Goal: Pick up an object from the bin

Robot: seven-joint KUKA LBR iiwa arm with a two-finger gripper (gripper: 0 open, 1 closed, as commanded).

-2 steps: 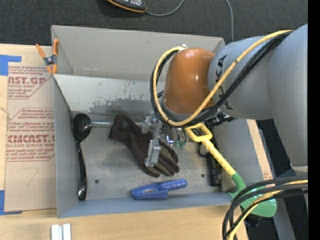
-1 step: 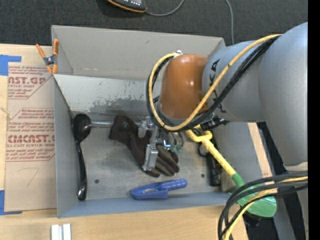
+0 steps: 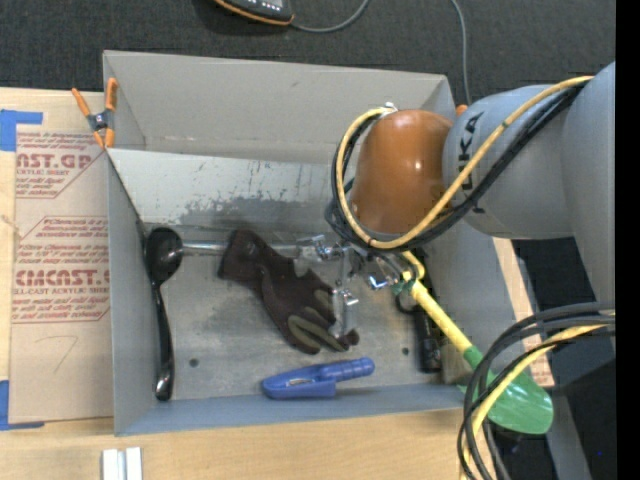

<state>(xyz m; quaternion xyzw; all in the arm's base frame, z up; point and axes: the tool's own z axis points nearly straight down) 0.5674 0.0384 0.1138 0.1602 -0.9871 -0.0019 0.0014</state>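
A dark brown glove lies flat in the middle of the bin, its finger ends pointing to the lower right. My gripper comes down from under the orange dome and stands right over the glove's finger ends, at or very near its surface. A blue plastic clip lies just below the glove, along the bin's near wall.
A black ladle runs down the left wall, bowl at the top. A thin silver rod lies between the ladle's bowl and the glove. At the right wall lie a black thing and a yellow-handled green tool.
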